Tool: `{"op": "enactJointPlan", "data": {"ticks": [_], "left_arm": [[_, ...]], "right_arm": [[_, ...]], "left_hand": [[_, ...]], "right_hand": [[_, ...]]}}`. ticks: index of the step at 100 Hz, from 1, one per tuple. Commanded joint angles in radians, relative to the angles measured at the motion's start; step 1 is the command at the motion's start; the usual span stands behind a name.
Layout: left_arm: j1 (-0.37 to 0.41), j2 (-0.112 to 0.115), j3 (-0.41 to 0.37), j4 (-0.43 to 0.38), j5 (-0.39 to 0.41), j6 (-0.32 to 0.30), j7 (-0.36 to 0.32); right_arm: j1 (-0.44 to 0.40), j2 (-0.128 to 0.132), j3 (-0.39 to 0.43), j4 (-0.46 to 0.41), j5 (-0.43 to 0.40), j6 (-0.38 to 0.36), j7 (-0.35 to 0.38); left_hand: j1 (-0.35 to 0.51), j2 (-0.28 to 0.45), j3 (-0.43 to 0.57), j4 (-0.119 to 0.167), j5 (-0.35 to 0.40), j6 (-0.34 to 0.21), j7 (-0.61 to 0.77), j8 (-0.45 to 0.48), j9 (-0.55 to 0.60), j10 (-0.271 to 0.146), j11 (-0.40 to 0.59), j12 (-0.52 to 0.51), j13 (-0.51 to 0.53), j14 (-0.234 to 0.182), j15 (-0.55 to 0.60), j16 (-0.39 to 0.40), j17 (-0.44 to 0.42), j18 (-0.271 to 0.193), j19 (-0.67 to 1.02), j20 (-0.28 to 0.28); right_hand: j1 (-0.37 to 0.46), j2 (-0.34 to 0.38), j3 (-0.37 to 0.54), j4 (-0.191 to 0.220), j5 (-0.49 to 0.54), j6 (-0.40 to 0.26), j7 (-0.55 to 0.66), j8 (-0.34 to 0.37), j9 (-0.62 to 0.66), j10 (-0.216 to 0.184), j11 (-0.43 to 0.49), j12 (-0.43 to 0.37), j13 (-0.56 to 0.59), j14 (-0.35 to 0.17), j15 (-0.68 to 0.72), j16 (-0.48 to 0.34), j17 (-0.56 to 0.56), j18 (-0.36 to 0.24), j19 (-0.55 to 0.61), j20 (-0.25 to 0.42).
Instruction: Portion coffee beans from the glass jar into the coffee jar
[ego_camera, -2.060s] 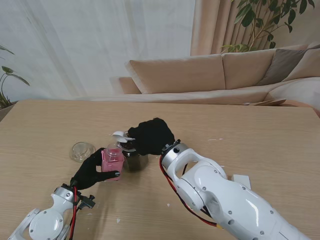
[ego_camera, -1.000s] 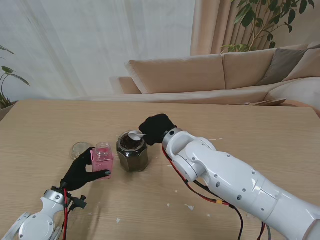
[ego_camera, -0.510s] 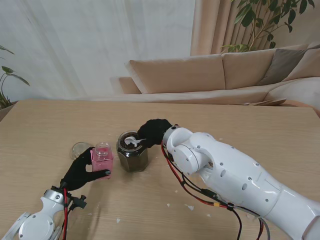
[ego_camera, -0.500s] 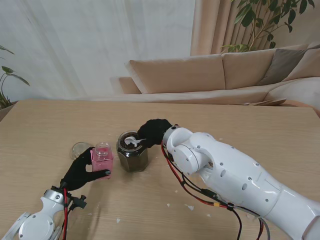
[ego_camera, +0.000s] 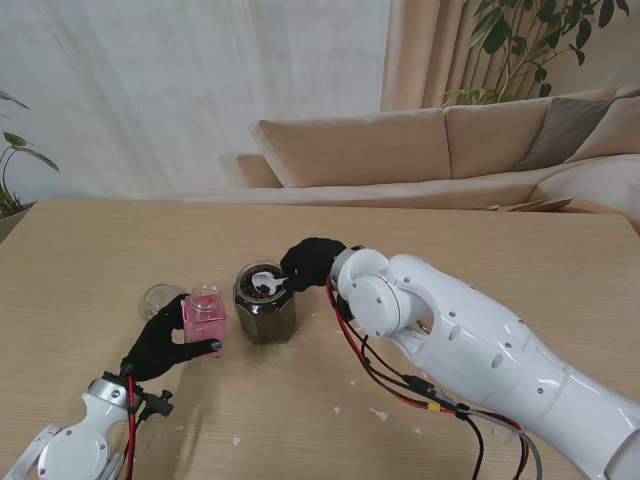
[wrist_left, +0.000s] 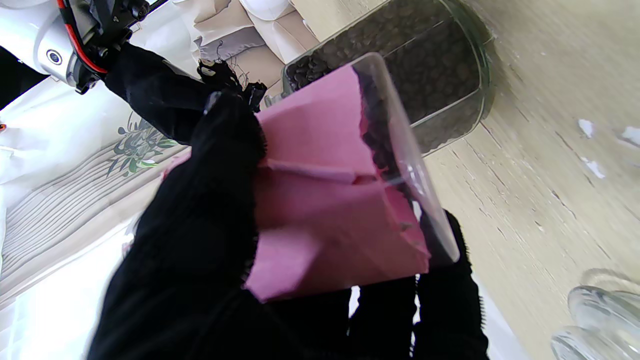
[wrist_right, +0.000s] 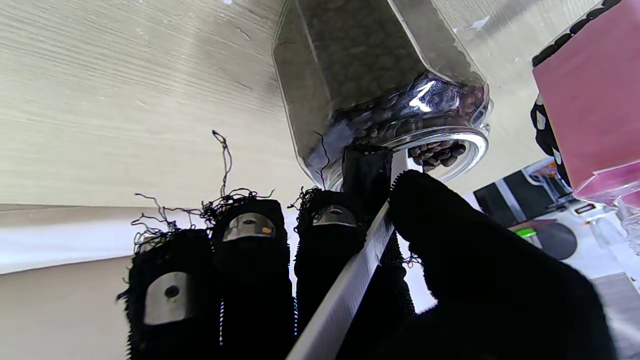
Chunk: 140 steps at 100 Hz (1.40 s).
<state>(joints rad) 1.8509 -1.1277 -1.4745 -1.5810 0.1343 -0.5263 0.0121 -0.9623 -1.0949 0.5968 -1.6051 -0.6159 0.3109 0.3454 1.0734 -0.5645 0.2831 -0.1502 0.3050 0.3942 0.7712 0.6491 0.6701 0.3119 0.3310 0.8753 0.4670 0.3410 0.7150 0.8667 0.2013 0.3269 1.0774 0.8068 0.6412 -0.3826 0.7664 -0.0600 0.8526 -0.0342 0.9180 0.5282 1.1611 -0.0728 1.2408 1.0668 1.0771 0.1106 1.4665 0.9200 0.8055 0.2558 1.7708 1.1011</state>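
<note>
Since the earlier frames the right hand (ego_camera: 312, 262) has come down toward the mouth of the glass jar (ego_camera: 265, 304), and the white spoon (ego_camera: 268, 281) now lies with its bowl inside the opening, on top of the coffee beans (ego_camera: 256, 288); a second ago the spoon was higher, over the rim. The left hand (ego_camera: 168, 343) and its jar have moved a little to the left, away from the glass jar.

The glass jar stands upright near the centre of the stand view, on the wooden desk (ego_camera: 480, 250), and it is filled with dark beans almost to the neck. In the right wrist view the fingers (wrist_right: 330, 235) are closed on the spoon's flat white handle (wrist_right: 350, 285) — the thumb presses it against the side of the index finger, and the other fingers are curled beside it. The rim of the jar (wrist_right: 450, 145) with beans showing is just beyond the fingertips.

The coffee jar (ego_camera: 204, 316), with its pink label, is held up off the desk just to the left of the glass jar in the stand view, near it but not touching as far as I can tell. The left hand holds it from the lower left side, with fingers wrapped around the pink body (wrist_left: 320, 200). Its mouth is uncovered.

Further left in the frame, beside the coffee jar, a small clear glass lid (ego_camera: 162, 297) lies on the desk — its edge also shows in the left wrist view (wrist_left: 595, 320).
</note>
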Motion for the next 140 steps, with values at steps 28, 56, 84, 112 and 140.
{"op": "enactJointPlan", "data": {"ticks": [28, 56, 84, 112, 140], "left_arm": [[0.003, -0.006, 0.004, -0.01, 0.002, 0.006, -0.013], [0.001, -0.005, 0.005, -0.009, 0.002, 0.009, -0.015], [0.001, -0.005, 0.003, -0.008, 0.0, 0.008, -0.016], [0.001, -0.005, 0.004, -0.008, 0.002, 0.01, -0.015], [-0.001, -0.005, 0.008, -0.008, 0.005, 0.013, -0.015]], "right_arm": [[0.002, -0.009, -0.013, 0.03, -0.047, 0.007, -0.026], [0.038, -0.013, -0.049, 0.053, -0.035, -0.013, -0.014], [0.047, -0.014, -0.035, 0.052, 0.095, 0.003, 0.028], [0.028, -0.014, -0.005, 0.044, 0.138, 0.032, 0.028], [0.005, -0.016, 0.038, 0.032, 0.225, 0.066, 0.037]], "left_hand": [[0.199, 0.2, 0.168, 0.073, 0.042, -0.161, 0.171, 0.077, 0.053, -0.098, 0.121, 0.051, -0.028, -0.006, 0.002, -0.006, 0.012, -0.005, 0.026, 0.015], [0.199, 0.201, 0.168, 0.072, 0.041, -0.16, 0.17, 0.077, 0.053, -0.097, 0.121, 0.051, -0.028, -0.006, 0.002, -0.006, 0.011, -0.005, 0.025, 0.015], [0.199, 0.2, 0.169, 0.072, 0.042, -0.16, 0.171, 0.077, 0.053, -0.096, 0.121, 0.051, -0.027, -0.006, 0.002, -0.006, 0.011, -0.004, 0.026, 0.015], [0.198, 0.201, 0.169, 0.072, 0.041, -0.161, 0.171, 0.077, 0.053, -0.097, 0.121, 0.051, -0.028, -0.006, 0.001, -0.006, 0.011, -0.004, 0.026, 0.015], [0.199, 0.2, 0.169, 0.072, 0.042, -0.16, 0.171, 0.077, 0.053, -0.097, 0.121, 0.05, -0.028, -0.006, 0.002, -0.005, 0.012, -0.005, 0.026, 0.015]], "right_hand": [[0.025, 0.021, 0.029, 0.041, 0.019, 0.007, 0.003, -0.007, 0.053, -0.019, 0.043, 0.007, 0.035, 0.007, 0.036, 0.006, 0.023, 0.01, 0.174, 0.002], [0.022, 0.022, 0.028, 0.04, 0.019, 0.001, 0.004, -0.007, 0.053, -0.022, 0.043, 0.007, 0.034, 0.003, 0.036, 0.004, 0.023, 0.008, 0.175, 0.0], [0.025, 0.023, 0.027, 0.041, 0.019, 0.006, 0.004, -0.006, 0.053, -0.019, 0.046, 0.008, 0.036, 0.003, 0.041, 0.006, 0.025, 0.007, 0.177, 0.0], [0.025, 0.022, 0.029, 0.042, 0.02, 0.011, 0.004, -0.006, 0.056, -0.015, 0.048, 0.008, 0.041, 0.008, 0.045, 0.007, 0.031, 0.012, 0.183, 0.001], [0.028, 0.021, 0.029, 0.04, 0.02, 0.021, 0.003, -0.006, 0.059, -0.006, 0.052, 0.008, 0.044, 0.016, 0.051, 0.008, 0.034, 0.018, 0.187, 0.002]]}}
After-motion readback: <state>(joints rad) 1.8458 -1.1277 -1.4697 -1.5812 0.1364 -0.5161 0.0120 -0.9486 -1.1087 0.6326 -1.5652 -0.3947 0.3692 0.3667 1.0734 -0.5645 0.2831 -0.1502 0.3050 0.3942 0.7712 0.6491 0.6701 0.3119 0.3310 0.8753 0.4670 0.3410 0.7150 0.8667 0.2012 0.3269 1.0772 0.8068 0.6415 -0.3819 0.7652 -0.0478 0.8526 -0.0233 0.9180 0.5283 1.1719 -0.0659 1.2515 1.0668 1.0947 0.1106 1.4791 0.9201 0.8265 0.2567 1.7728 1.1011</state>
